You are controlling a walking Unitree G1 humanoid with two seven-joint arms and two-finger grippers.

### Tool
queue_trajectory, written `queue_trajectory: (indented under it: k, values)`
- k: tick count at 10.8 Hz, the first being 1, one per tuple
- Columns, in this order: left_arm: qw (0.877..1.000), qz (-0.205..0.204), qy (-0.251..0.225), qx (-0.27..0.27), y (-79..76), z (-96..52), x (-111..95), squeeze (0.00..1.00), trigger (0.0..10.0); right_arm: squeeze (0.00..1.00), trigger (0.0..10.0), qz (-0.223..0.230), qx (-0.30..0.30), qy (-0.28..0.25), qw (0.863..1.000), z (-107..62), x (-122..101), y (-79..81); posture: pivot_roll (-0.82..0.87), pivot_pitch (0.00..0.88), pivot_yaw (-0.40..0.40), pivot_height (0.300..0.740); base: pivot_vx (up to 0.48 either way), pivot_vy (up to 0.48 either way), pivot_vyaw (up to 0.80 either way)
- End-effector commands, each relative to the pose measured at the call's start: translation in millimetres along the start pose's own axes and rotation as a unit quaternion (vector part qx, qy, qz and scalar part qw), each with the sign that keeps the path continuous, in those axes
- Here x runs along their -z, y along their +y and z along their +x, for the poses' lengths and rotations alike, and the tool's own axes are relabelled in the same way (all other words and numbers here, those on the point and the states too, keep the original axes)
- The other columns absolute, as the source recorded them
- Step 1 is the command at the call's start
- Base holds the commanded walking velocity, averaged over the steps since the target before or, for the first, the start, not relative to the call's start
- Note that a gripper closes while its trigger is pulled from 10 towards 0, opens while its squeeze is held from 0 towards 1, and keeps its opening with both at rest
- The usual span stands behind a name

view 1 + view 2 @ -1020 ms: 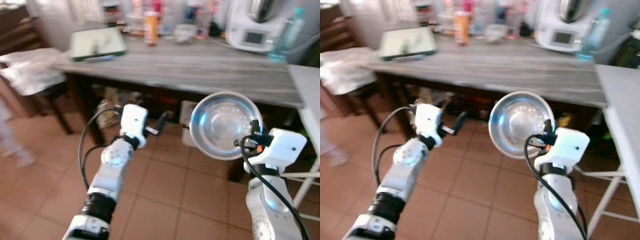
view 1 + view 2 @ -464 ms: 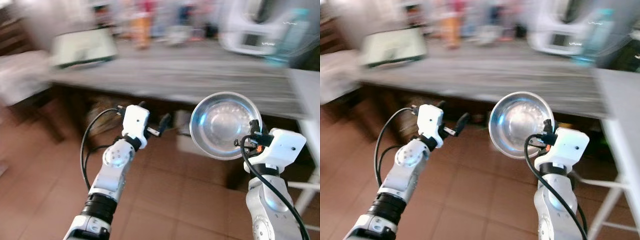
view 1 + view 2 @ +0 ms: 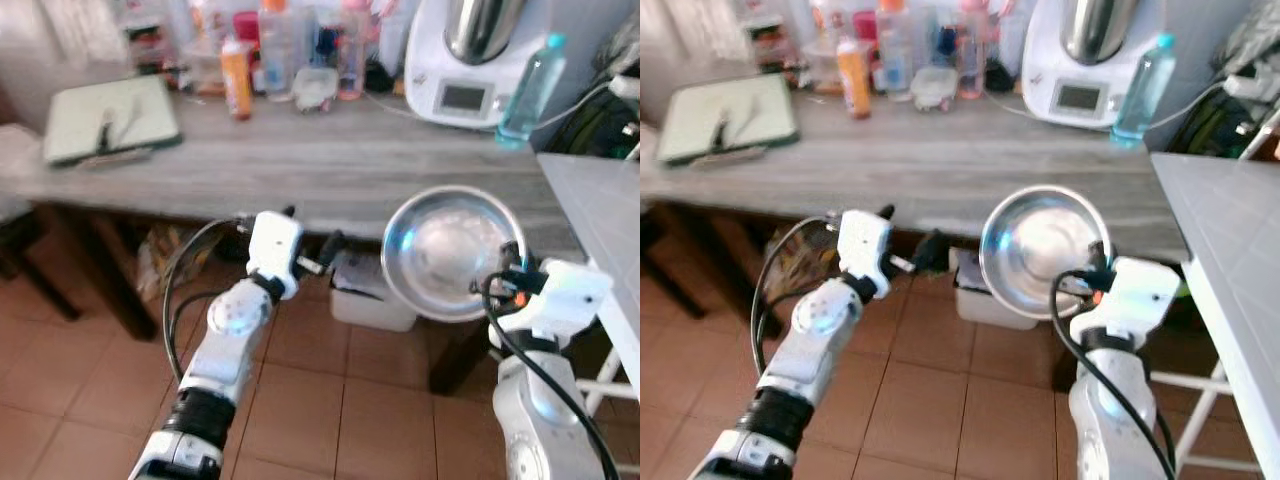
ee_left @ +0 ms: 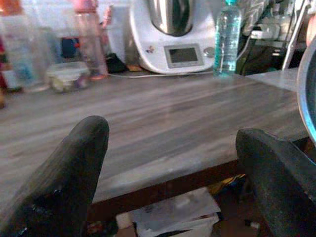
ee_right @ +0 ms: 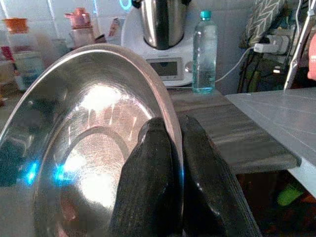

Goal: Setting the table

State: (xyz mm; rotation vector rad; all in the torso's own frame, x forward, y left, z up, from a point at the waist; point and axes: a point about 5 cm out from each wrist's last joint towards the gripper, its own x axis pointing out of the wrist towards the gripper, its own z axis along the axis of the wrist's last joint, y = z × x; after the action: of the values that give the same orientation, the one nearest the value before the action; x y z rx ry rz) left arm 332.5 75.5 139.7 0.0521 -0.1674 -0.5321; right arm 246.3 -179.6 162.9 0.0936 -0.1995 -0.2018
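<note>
Right claw (image 5: 170, 163) tight on bowl (image 3: 448, 252) rim

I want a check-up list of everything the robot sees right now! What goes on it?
Surface: grey wooden table, its near half bare.
Job's things: steel bowl, held on edge by its rim, off the table.
Clutter: orange bottle, blue water bottle, white kitchen machine, green board, jars at the back.
Pincers: right pincer shut on the bowl's rim; left pincer open, holding nothing, before the table edge.
Cables: black cables loop along both arms; a white cord runs behind the water bottle.
Surroundings: tiled floor, white box under the table, second grey table at right.
</note>
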Motion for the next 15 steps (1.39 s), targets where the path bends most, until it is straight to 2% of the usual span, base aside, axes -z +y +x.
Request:
queue_trajectory:
  k: [1,15]
  values:
    - [1.0,-0.003,-0.007,0.015,-9.6,4.6,-3.2,0.0,10.0,0.0,10.0,-0.007,0.006,-0.009,1.0,-0.1,-4.3,-6.3,0.06,0.081,-0.009,0.74,0.379,0.0,0.0]
    - [1.0,-0.001,-0.004,0.02,-10.0,2.9,-2.0,0.0,10.0,0.0,10.0,-0.009,0.006,-0.009,1.0,2.4,-2.7,-4.7,0.07,0.079,-0.009,0.74,0.376,0.0,0.0]
